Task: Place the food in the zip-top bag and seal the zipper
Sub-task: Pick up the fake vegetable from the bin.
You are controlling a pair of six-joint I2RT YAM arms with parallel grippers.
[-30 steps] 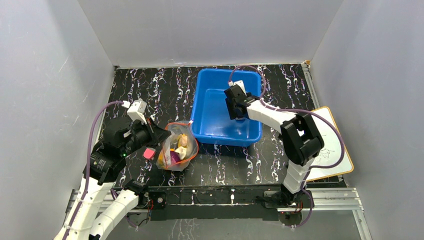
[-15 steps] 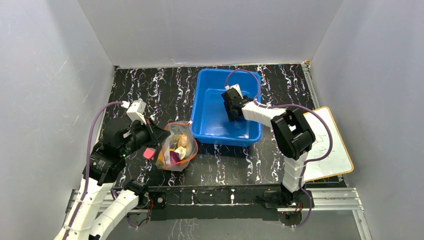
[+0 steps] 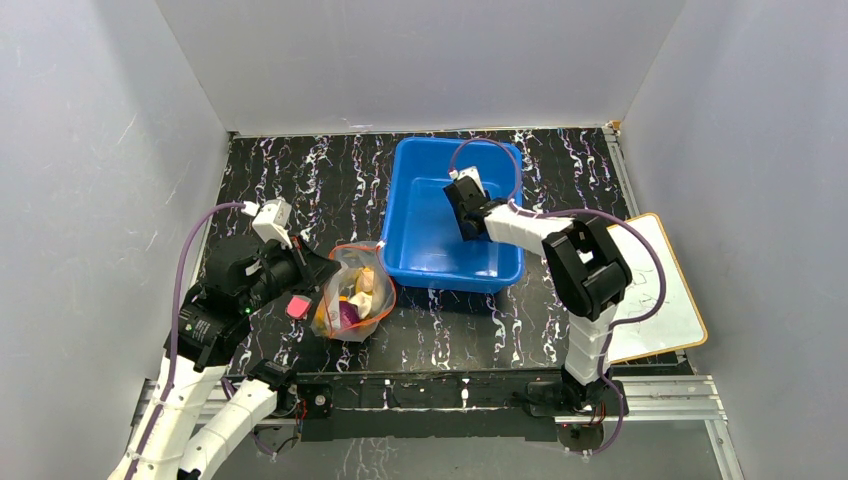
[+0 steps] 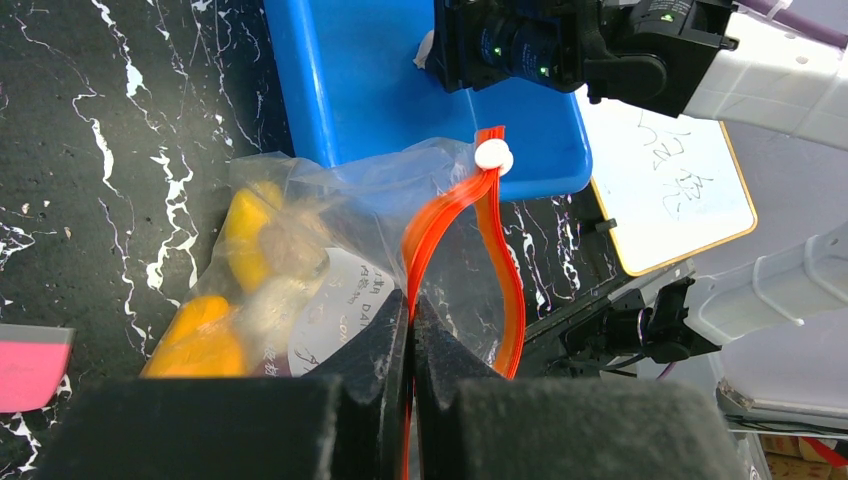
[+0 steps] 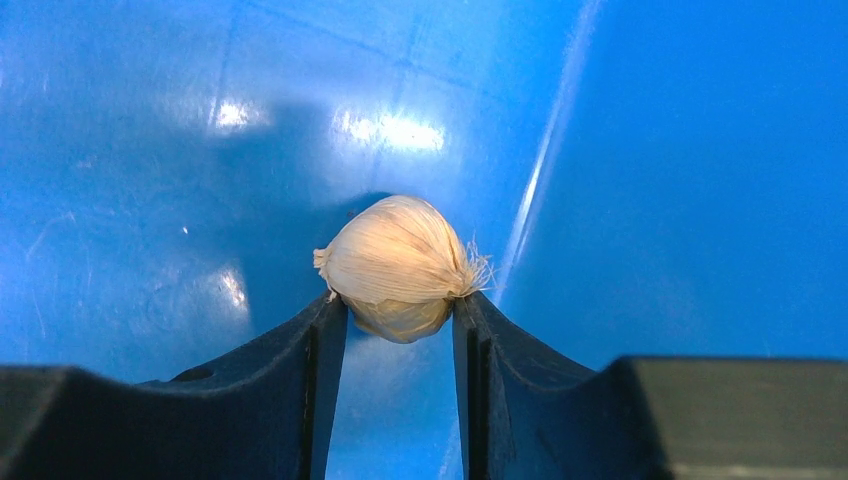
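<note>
Blue bin [image 3: 425,240]: at far edge of tabletop [image 3: 300,170], middle
Zip-top bag [image 3: 352,293]: near-left part of tabletop, just beside bin's near-left corner, food [image 4: 245,225] inside, mouth not sealed
Left gripper [image 4: 410,300]: fingers closed on zipper [image 4: 440,215]
Right gripper [image 5: 398,310]: inside bin, fingers pressing garlic bulb [image 5: 397,255] from both sides

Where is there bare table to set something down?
Bare: the table left of the bin, behind the left hand; also the strip before the bin, right of the bag. Crowded: around the bag and pink block.
</note>
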